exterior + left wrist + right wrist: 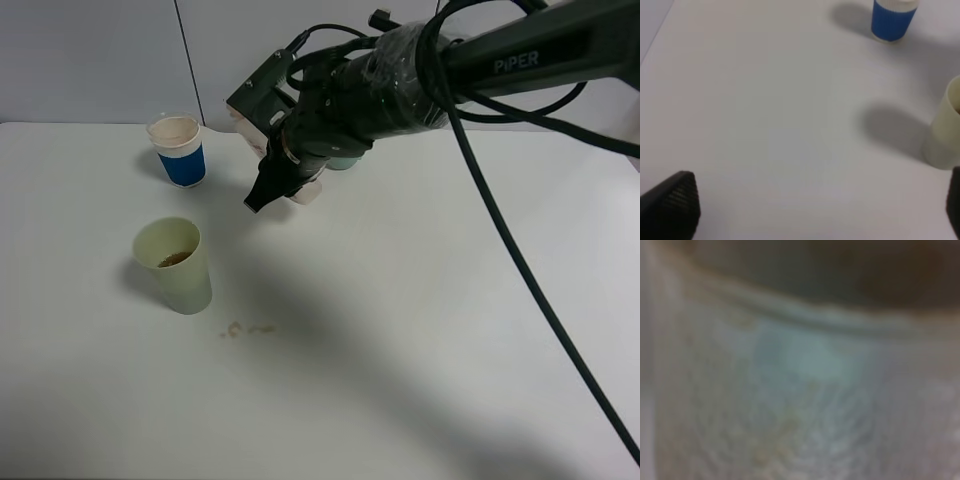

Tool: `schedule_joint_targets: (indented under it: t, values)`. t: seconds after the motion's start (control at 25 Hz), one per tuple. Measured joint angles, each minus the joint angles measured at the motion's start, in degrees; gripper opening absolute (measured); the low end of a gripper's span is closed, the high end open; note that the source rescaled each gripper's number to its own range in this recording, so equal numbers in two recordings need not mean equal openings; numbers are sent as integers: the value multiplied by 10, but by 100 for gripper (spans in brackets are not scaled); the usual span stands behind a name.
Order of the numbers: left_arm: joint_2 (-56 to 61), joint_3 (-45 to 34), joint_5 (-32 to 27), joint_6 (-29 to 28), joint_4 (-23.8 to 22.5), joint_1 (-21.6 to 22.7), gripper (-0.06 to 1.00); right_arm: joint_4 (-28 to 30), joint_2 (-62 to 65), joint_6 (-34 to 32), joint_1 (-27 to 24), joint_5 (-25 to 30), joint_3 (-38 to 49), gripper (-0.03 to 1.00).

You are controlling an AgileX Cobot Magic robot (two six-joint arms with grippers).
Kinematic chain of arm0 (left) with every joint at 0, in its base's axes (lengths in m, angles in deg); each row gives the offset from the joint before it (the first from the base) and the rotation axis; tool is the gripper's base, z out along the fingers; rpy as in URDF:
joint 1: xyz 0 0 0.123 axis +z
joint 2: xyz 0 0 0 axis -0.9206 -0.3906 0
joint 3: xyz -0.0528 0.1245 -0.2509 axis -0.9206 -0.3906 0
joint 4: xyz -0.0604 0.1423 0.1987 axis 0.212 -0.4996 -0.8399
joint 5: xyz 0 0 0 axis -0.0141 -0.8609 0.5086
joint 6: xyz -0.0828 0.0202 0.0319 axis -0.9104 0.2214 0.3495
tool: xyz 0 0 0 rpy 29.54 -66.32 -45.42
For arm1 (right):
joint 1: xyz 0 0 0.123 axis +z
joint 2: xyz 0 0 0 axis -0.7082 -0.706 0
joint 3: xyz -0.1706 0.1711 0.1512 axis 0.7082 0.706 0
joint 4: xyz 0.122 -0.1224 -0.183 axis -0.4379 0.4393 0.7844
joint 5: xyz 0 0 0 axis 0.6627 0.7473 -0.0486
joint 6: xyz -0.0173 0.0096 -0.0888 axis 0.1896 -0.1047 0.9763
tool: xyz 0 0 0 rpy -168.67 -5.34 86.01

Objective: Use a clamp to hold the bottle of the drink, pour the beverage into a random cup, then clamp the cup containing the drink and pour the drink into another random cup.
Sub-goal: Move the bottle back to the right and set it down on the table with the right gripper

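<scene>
**Right clamp pinches the bottle; both cups stand clear ahead of it**

The right clamp is pressed together on the bottle. The high view shows pale bits of the bottle on both sides of the clamp, while the right wrist view is filled by a blurred translucent wall. Just behind the clamp, the arm hides most of a teal cup.

Ahead of the fingertips, apart from them, stands the yellow-green cup with the beverage in its bottom. Brown drops lie on the table beside it. Off to the side stands the blue-and-white cup.

The left clamp, visible only in its own wrist view, is spread wide over bare table. Both cups stand ahead of it, the yellow-green one nearer.
</scene>
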Motion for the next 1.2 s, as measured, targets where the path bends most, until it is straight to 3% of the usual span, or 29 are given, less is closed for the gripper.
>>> schedule_joint_targets:
  t: [0.4, 0.68, 1.0, 1.2]
  values:
    - [0, 0, 0, 0, 0, 0, 100, -11, 16, -1, -15, -21, 33, 0]
    - [0, 0, 0, 0, 0, 0, 100, -13, 107, -7, -23, -51, 159, 0]
    - [0, 0, 0, 0, 0, 0, 100, -13, 225, -48, -82, -77, 305, 0]
    - [0, 0, 0, 0, 0, 0, 100, -13, 251, -52, -132, -140, 365, 0]
